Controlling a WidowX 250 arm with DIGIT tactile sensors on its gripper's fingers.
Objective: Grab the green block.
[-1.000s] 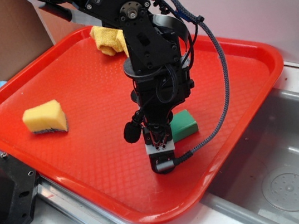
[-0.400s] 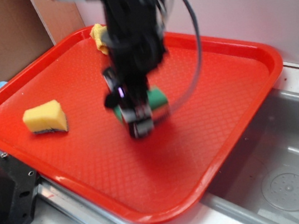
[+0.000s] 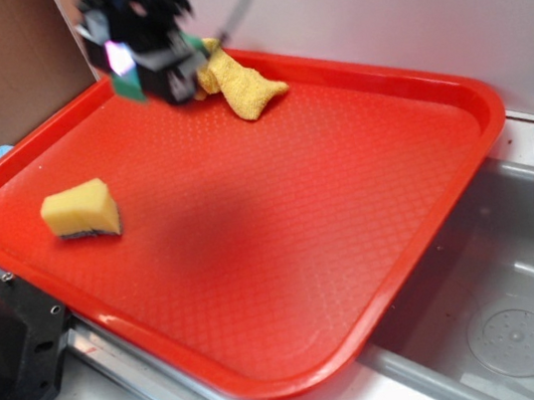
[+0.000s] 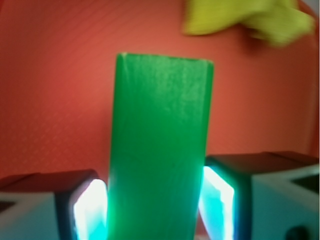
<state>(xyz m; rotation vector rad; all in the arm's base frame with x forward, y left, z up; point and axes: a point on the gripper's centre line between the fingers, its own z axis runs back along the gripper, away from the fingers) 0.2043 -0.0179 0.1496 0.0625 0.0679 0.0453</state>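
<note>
The green block is pinched between the two fingers of the end effector, one on each side. It is up in the air over the far left corner of the red tray. The outside picture is blurry there, so the block only shows as a bit of green. A yellow cloth lies just beside it. A yellow sponge sits well apart, near the left edge.

Green block; red diamond-textured tray; yellow sponge; mustard cloth.
</note>
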